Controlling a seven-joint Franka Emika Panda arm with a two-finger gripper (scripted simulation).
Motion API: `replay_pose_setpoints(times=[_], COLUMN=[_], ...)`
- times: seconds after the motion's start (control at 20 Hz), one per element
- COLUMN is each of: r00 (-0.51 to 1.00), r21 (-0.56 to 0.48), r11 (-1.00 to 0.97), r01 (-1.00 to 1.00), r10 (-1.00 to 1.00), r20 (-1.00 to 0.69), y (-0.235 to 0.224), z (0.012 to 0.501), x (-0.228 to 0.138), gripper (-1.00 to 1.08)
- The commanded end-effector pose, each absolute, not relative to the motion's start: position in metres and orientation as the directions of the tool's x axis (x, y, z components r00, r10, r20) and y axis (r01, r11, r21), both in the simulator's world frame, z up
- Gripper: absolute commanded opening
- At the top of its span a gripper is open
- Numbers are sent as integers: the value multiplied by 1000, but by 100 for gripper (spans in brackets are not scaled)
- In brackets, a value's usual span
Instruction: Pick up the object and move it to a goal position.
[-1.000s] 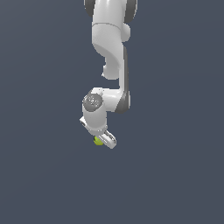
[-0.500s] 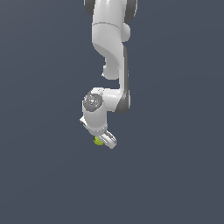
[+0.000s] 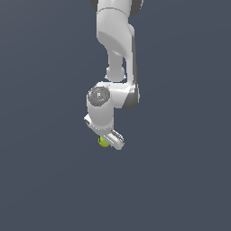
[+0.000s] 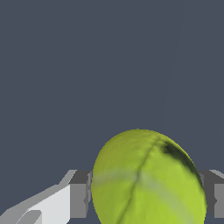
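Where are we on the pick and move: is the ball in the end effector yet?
Looks grasped: the wrist view shows the yellow-green ball filling the gap between the grey fingers, pressed against both. In hand: the end effector holds it low under the arm. Left: carrying it to the goal, for which neither view shows a marker.

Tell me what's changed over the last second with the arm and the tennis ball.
Little has visibly changed. The gripper has shifted slightly up and to the right in the exterior view, and the yellow-green tennis ball stays between its fingers, just as a second ago.
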State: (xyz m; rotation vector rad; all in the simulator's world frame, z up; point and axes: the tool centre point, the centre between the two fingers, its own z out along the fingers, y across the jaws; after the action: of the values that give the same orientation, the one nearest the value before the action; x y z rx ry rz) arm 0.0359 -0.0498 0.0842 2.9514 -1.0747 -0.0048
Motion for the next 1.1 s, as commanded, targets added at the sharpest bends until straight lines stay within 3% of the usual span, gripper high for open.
replay_pose_setpoints(times=[0.0, 1.05], r00=[766, 765], r21=[0, 1], r11=[-766, -765], r01=[-643, -644], r10=[-643, -644], r20=[0, 1], y=[-42, 39], z=[106, 338], x=[38, 52], gripper=[-100, -100])
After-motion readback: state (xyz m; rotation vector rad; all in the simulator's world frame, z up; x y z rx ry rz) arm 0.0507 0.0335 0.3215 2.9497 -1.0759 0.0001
